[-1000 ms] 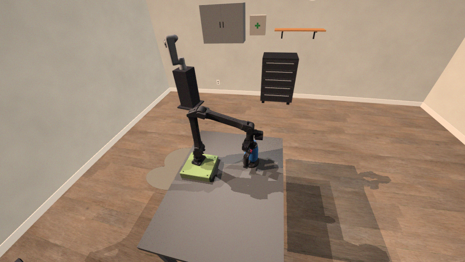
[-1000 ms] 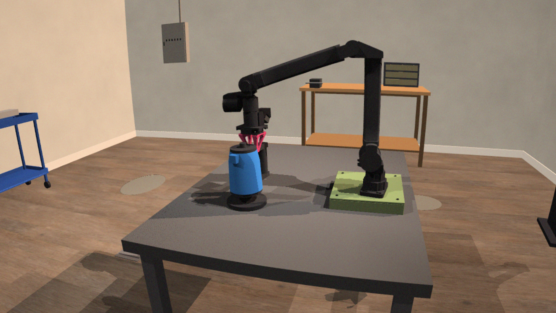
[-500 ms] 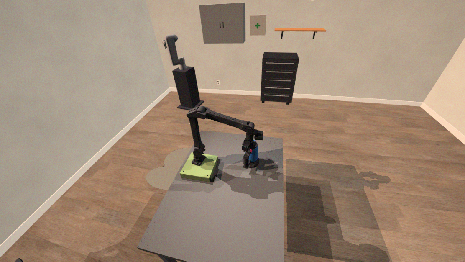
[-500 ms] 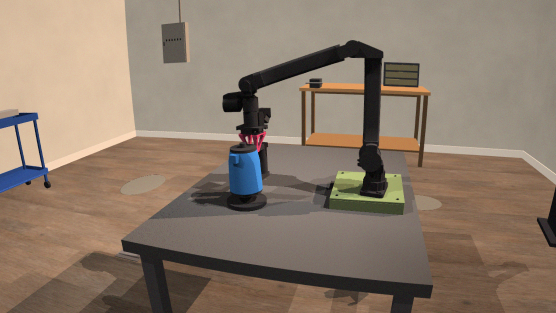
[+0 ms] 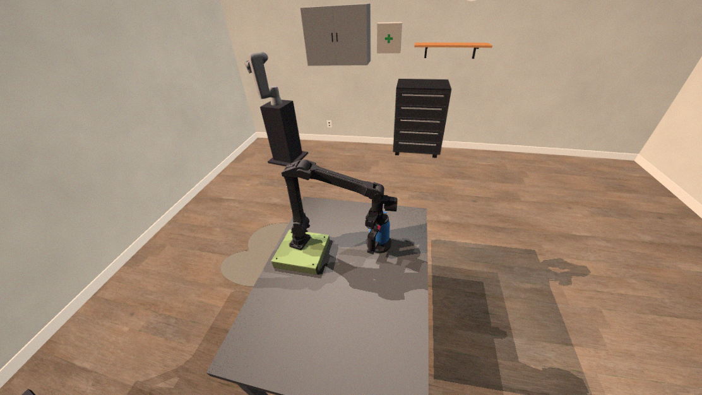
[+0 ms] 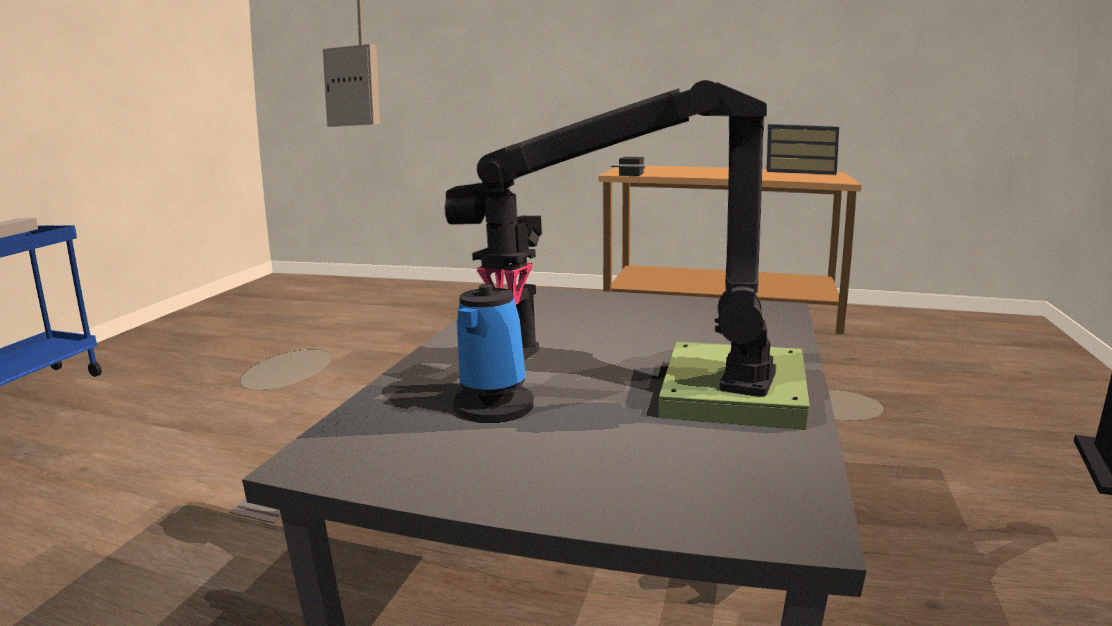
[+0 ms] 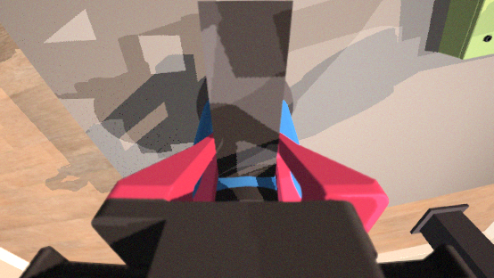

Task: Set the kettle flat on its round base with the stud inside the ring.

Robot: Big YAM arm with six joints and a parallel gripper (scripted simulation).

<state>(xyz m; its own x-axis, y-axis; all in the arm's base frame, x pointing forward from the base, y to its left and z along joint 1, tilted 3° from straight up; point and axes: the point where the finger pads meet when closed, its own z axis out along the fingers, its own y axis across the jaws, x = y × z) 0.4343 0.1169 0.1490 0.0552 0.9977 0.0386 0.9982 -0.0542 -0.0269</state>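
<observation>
The blue kettle [image 5: 382,232] [image 6: 490,349] [image 7: 247,181] looks about upright, directly over the round black base [image 6: 516,407]. In the exterior view a narrow gap shows between the kettle's underside and the disk, with a dark shape in its middle. I cannot tell stud from ring there, nor how well they line up. The base lies flat on the table. My gripper [image 5: 376,228] [image 7: 246,139] is shut on the upright bar of the dark handle [image 5: 371,243] [image 6: 529,320] [image 7: 245,40], with a pink finger on each side. In the exterior view the kettle partly hides the fingers.
The green mounting block [image 5: 300,252] [image 6: 700,373] [image 7: 473,31] under the arm stands on the same grey table [image 5: 353,333] [image 6: 575,482], across from the kettle. The table's edge is near the kettle's outer side. The cabinet, workbench and blue cart stand away from the table.
</observation>
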